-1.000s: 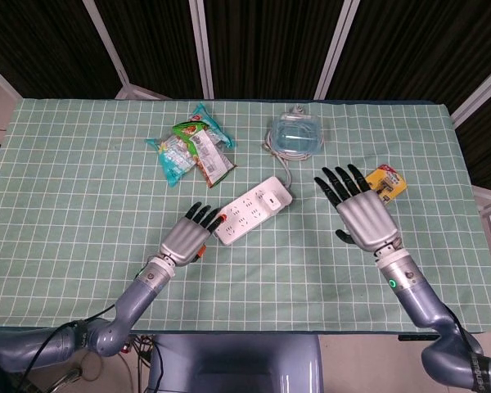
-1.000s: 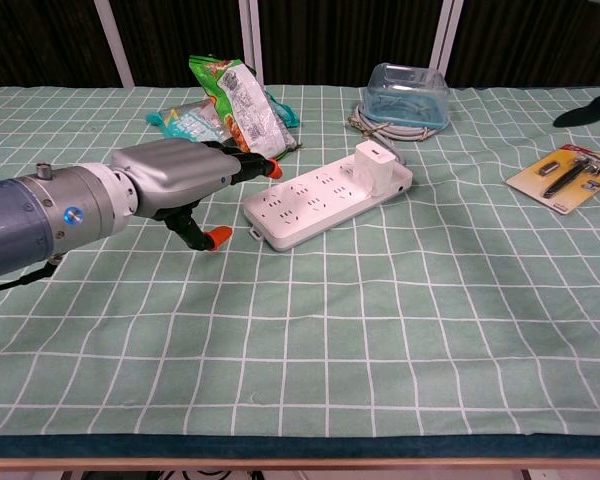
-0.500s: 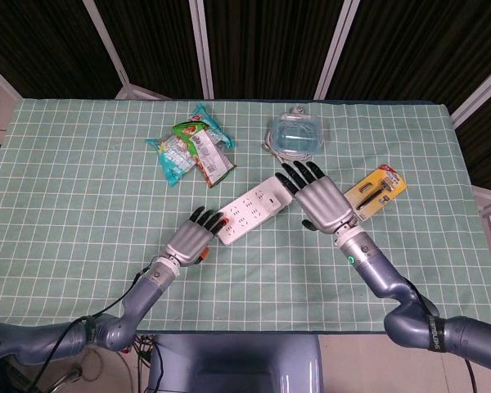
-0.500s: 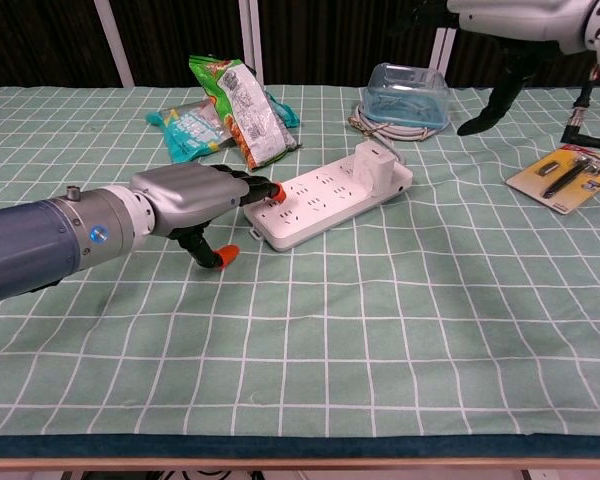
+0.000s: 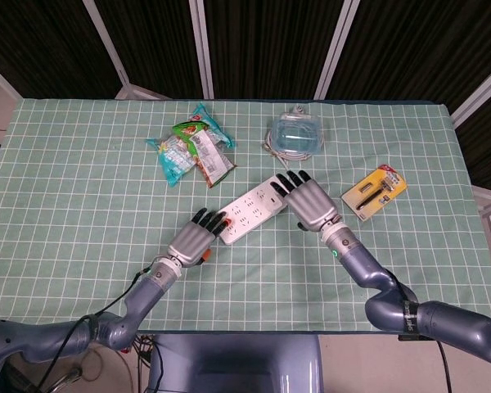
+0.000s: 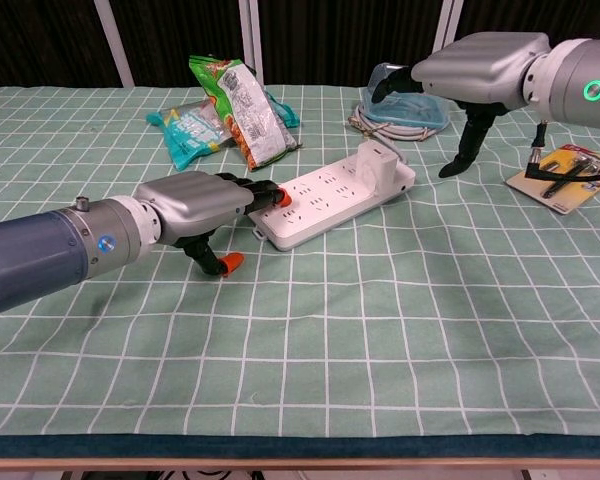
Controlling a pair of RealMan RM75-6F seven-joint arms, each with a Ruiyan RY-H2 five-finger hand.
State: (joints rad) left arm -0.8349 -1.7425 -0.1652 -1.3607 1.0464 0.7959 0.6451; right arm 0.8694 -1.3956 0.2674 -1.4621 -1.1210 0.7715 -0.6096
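Landmark: the white power strip (image 5: 252, 210), which lay slantwise on the green checked cloth (image 5: 82, 180), a white adapter (image 6: 377, 162) plugged in at its far end.
Snack packets (image 5: 190, 152): lay in a heap beyond the strip's near end, further left, well apart from it and from both my hands.
My left hand (image 5: 191, 242): lay at the strip's near end, palm down, holding nothing; its orange-tipped fingertips (image 6: 280, 197) rested on that end's top face, with the thumb down on the cloth just beside it.
My right hand (image 5: 306, 201): hovered over the strip's far end, above the adapter, fingers spread and empty. The chest view showed it clear of the strip, thumb hanging down.
Clear plastic box (image 5: 295, 133): stood beyond the strip's far end, on a coil of grey cable (image 6: 380, 125).
Yellow blister card (image 5: 375, 191): lay right of the strip's far end, near my right hand.
Risk, as I judged it: my left fingers bore on one end only, so an off-centre press or pull from the right hand could pivot the strip out from under them; a low sweep might knock the adapter loose.
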